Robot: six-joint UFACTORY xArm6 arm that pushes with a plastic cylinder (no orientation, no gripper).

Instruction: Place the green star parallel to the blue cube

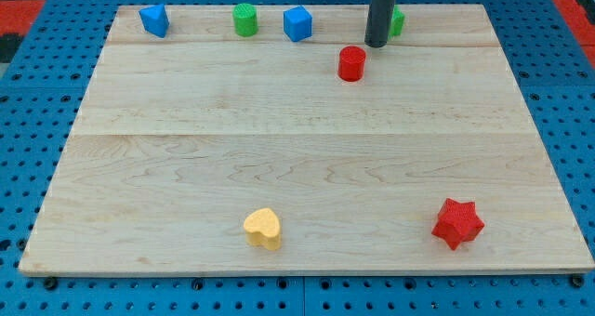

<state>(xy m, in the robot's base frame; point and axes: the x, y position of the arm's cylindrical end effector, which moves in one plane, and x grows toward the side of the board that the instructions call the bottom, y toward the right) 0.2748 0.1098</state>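
Observation:
A green block, mostly hidden behind my rod so its shape cannot be made out, sits at the view's top edge of the board. The blue cube sits to its left along the same top edge. My tip rests on the board just left of and touching or nearly touching the green block, and right of the blue cube. A red cylinder stands just below and left of my tip.
A green cylinder and a blue block sit further left along the top edge. A yellow heart lies at the bottom centre and a red star at the bottom right. The wooden board lies on a blue pegboard.

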